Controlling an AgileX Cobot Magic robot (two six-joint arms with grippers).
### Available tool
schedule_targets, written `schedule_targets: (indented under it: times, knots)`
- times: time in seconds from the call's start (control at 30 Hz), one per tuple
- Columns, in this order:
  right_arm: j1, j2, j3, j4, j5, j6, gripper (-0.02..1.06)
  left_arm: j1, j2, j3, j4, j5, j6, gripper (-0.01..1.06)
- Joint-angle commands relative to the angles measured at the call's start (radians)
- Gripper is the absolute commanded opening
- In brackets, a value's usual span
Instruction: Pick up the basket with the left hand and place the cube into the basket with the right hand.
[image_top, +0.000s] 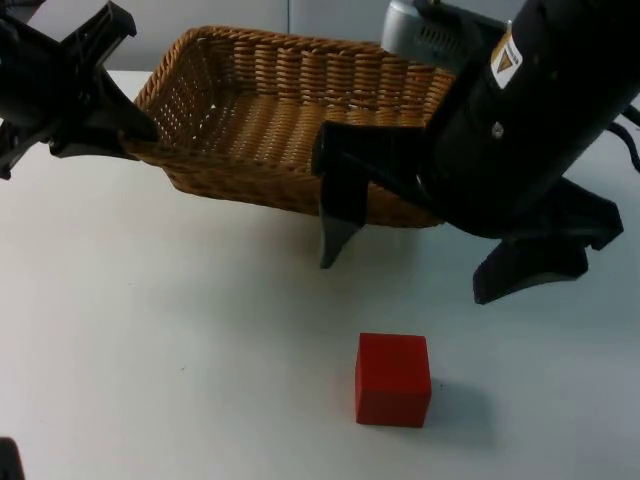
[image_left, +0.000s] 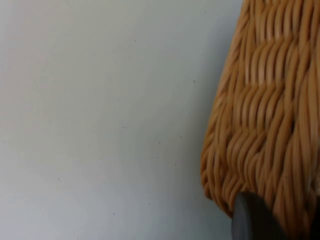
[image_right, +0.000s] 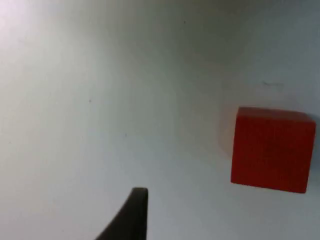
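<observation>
Two grippers worked over the white table (image_top: 150, 330), and the wicker basket (image_top: 270, 120) serves as the landmark for what follows. It stood at the far side of the table, near the grey partition wall (image_top: 200, 15), its open mouth tipped toward the camera so the woven inside showed. The left gripper (image_top: 125, 125) was at the basket's left end, closed on the rim there; in the left wrist view the basket's woven wall (image_left: 265, 115) ran right up against a dark fingertip (image_left: 250, 220), with bare table beside it. The right gripper (image_top: 440, 250) hung in front of the basket's right half, its two black fingers (image_top: 340, 225) spread wide apart and holding nothing, one finger crossing the basket's front wall in the top view and the other reaching out past the basket's right end. The red cube (image_top: 392, 380) sat flat on the table well in front of the basket, nearer the camera than the right gripper and apart from both fingers. In the right wrist view the cube (image_right: 272, 150) lay on the table off to one side of the single fingertip (image_right: 132, 212), not touching it.
</observation>
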Motion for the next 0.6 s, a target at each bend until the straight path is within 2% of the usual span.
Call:
schedule_targets:
  times: [0.0,0.17,0.37,0.57]
  knots:
    - [0.003,0.003,0.041,-0.054,-0.06,0.113,1.05,-0.002,-0.016,-0.001,-0.03,0.025,-0.004,0.0]
    - [0.003,0.015,0.057,-0.12,-0.028,0.152,1.05,-0.002,-0.016,-0.001,-0.03,0.025,-0.004,0.0]
    - [0.003,0.077,0.057,-0.127,-0.017,0.152,1.05,-0.002,-0.016,-0.001,-0.03,0.025,-0.004,0.0]
    - [0.003,0.166,0.057,-0.129,-0.065,0.15,1.05,-0.002,-0.016,-0.001,-0.03,0.025,-0.004,0.0]
